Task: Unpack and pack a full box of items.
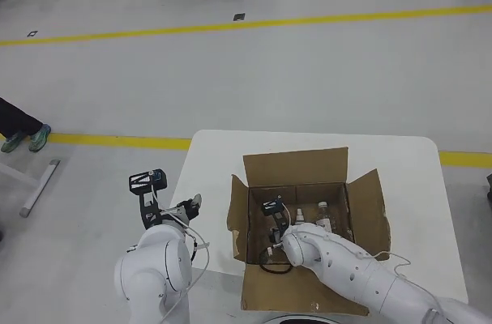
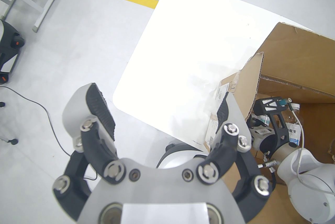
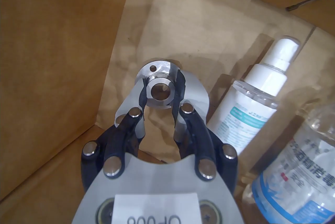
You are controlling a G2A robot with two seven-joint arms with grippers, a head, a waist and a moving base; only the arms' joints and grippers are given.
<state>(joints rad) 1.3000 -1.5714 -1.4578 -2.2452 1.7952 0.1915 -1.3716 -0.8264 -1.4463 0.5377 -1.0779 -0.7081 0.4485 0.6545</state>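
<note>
An open cardboard box stands on the white table. My right gripper is down inside the box, shut on a round steel flange part with a centre hole, just above the box floor. In the top view the right gripper sits in the box's left half. A clear spray bottle with a white cap lies beside it, and a larger clear bottle lies past that. My left gripper hangs open and empty over the table's left edge, beside the box flap.
The box flaps stand spread outward on all sides. The two bottles lie in the middle of the box. Bare table surface lies left of the box. A white frame stands on the floor at the far left.
</note>
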